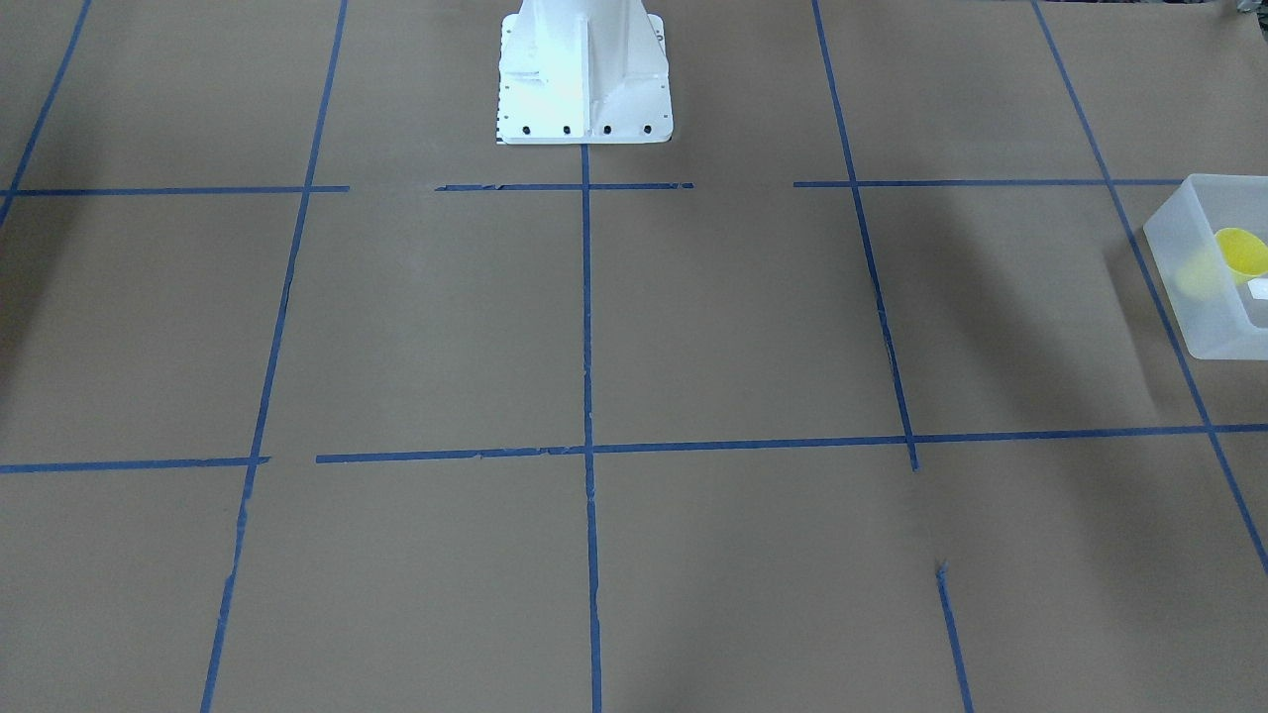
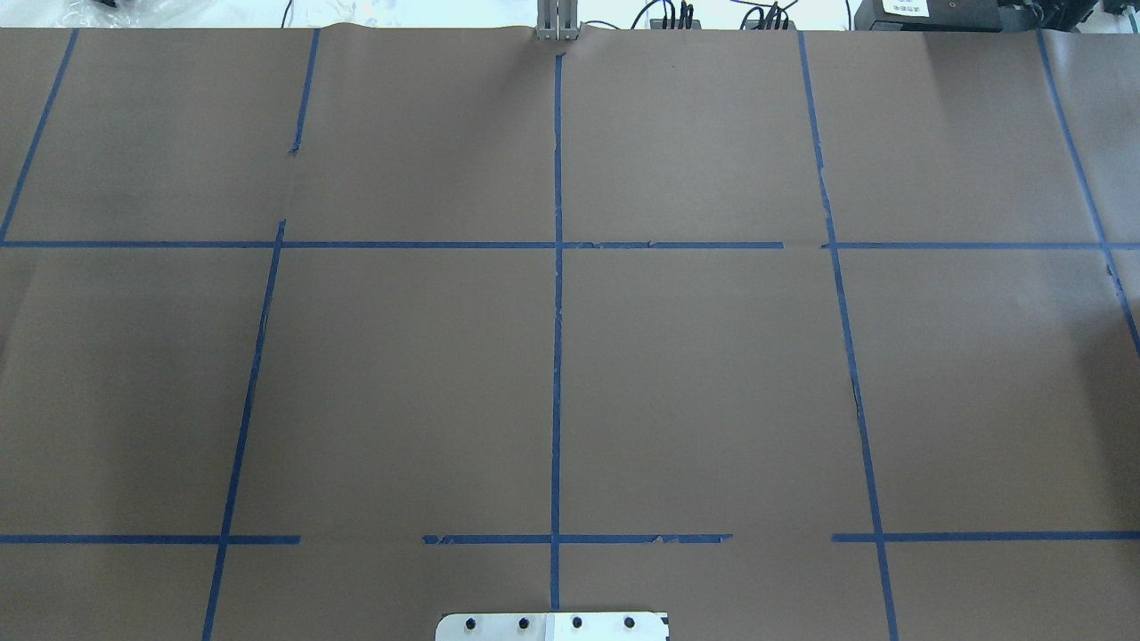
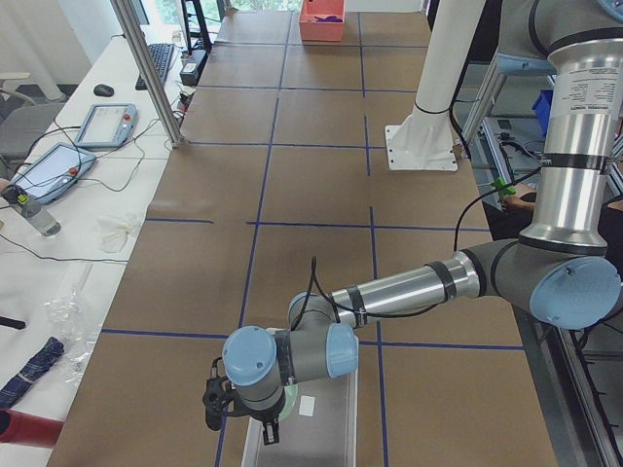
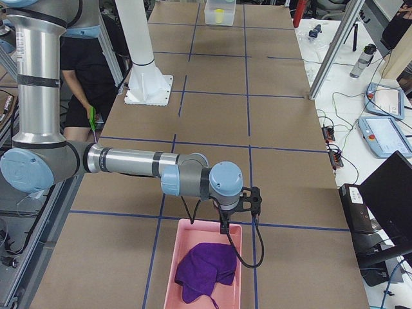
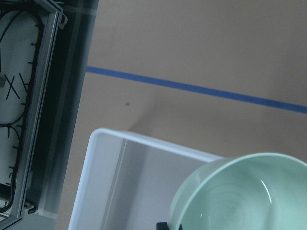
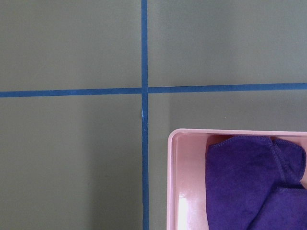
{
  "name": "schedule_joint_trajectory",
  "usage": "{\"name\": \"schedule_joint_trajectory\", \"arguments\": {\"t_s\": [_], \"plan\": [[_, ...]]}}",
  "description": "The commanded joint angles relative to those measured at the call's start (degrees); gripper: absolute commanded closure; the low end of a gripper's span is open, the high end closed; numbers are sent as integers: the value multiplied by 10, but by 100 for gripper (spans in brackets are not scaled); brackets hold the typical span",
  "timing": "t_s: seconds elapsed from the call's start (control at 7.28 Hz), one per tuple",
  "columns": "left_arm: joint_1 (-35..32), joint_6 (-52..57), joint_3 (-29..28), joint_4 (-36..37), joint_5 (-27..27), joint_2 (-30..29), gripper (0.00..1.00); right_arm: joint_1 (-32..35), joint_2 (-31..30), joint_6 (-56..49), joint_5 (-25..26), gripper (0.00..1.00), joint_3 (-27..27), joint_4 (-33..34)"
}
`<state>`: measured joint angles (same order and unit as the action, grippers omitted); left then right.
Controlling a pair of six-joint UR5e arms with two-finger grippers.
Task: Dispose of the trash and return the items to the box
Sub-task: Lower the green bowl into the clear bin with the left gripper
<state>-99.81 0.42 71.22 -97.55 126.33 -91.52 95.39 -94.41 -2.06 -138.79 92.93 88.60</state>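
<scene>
The frosted white box [image 1: 1194,297] sits at the table's end on my left side; it also shows in the exterior left view [image 3: 336,428], the exterior right view [image 4: 219,11] and the left wrist view [image 5: 103,182]. The yellow cup [image 1: 1242,252] lies inside it. My left gripper [image 3: 271,428] hangs over the box. In the left wrist view a pale green bowl [image 5: 240,196] fills the lower right, above the box's rim, with a dark fingertip [image 5: 163,225] at the bowl's edge. My right gripper [image 4: 226,225] hangs over a pink tray [image 4: 187,241]; I cannot tell whether it is open or shut.
The pink tray [image 6: 175,182] holds a purple cloth [image 6: 249,182]. A small white slip [image 3: 308,406] lies in the box. The white robot base [image 1: 584,74] stands at mid table. A person [image 4: 84,71] stands behind the robot. Tablets and cables [image 4: 383,129] lie on a side bench.
</scene>
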Motion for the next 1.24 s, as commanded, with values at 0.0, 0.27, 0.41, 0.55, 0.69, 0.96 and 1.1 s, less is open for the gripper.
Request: {"name": "schedule_joint_trajectory", "arguments": {"t_s": [0.0,0.27,0.41,0.55,0.69,0.96,1.1], "plan": [[0,0,-6,-26,-1,28,100,1,-3,1,-2,0,0,0],[1,-16,-15,-40,-1,30,89,0,-1,2,-2,0,3,-1],[1,-16,-14,-60,-1,30,1,1,-2,2,-2,0,4,-1],[1,-16,-12,-70,-3,30,0,1,-2,2,-2,0,5,-1],[1,-17,-11,-72,-13,30,0,1,-2,2,-5,0,6,-1],[0,-27,15,-71,-18,27,0,0,3,3,-8,0,6,-1],[0,-65,68,-72,-18,28,0,1,5,3,-9,0,7,-1]]}}
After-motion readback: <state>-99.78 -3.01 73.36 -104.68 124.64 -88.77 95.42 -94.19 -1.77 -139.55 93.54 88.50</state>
